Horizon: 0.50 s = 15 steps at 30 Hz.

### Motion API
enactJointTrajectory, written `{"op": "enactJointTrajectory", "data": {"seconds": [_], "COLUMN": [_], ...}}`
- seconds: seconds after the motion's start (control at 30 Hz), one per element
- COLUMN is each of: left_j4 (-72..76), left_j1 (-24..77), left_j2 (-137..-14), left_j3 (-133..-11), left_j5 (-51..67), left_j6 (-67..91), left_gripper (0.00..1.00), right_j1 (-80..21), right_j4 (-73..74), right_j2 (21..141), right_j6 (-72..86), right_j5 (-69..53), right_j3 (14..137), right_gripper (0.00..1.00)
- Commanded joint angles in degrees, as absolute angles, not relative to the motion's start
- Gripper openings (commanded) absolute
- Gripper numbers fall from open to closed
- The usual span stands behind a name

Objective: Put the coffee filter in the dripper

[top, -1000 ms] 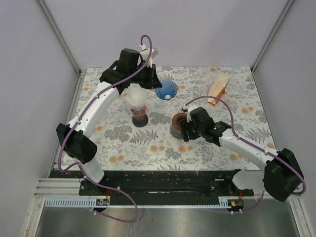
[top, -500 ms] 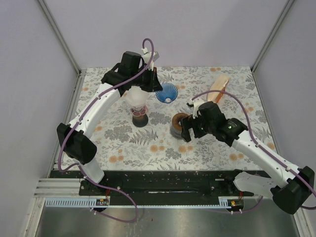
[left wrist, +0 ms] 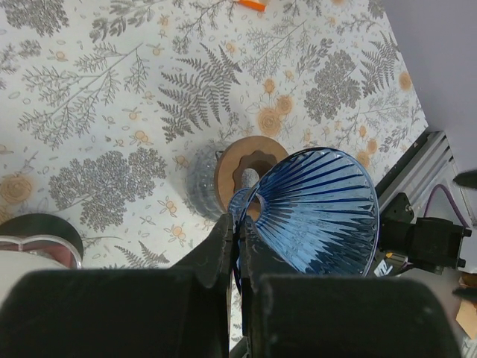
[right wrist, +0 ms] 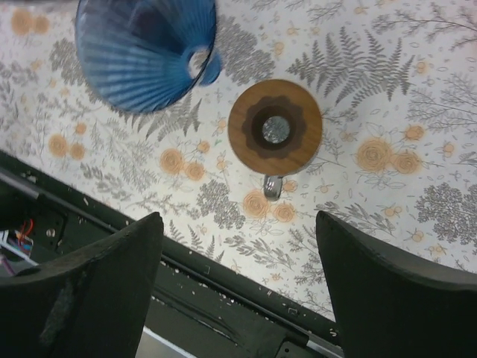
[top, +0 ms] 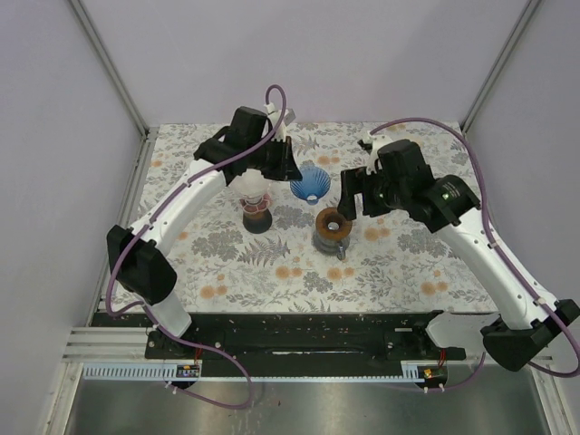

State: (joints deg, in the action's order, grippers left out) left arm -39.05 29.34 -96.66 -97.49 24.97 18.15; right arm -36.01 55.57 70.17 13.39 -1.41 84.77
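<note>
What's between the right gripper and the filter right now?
The dripper, held by the left gripper, is between the filter and the right gripper; the top view shows it.

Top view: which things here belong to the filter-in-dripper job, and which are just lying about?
Job in hand: blue dripper, gripped by the left gripper; white cone, probably the filter; wood-collared glass carafe, for the dripper to sit on.

Lying about: dark cup under the white cone.
</note>
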Motion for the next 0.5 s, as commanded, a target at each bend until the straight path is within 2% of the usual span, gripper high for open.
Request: {"op": "enactJointTrajectory", "data": {"seconds": [0.0, 0.07, 0.13, 0.4, 0.47], "left_j4": [-34.55, -34.28, -34.37, -34.63, -34.72], "left_j1": [30.93, 31.72, 32.69, 35.77, 35.95], "left_j2": [-93.34, -94.65, -95.79, -98.96, -99.66], "left_j3": [-95.72, -95.89, -96.41, -97.56, -97.65], "left_j5": [23.64, 24.25, 25.04, 24.52, 24.52], "left_j6": [20.74, 21.62, 22.41, 23.03, 23.03], "left_gripper": [0.0, 0.0, 0.0, 0.0, 0.0], "right_j1": [-30.6, -28.48, -27.86, -27.77, -27.77], "right_j4": [56.26, 53.54, 50.81, 46.14, 46.23], "right_j2": [71.8, 72.68, 74.52, 81.21, 82.09], "right_j6": [17.14, 17.93, 18.72, 21.45, 21.18], "right_j5": [0.18, -3.68, -5.97, -10.02, -9.15], "right_j3": [89.21, 89.12, 89.3, 88.42, 87.54], "right_gripper": [0.88, 0.82, 0.71, 0.61, 0.52]}}
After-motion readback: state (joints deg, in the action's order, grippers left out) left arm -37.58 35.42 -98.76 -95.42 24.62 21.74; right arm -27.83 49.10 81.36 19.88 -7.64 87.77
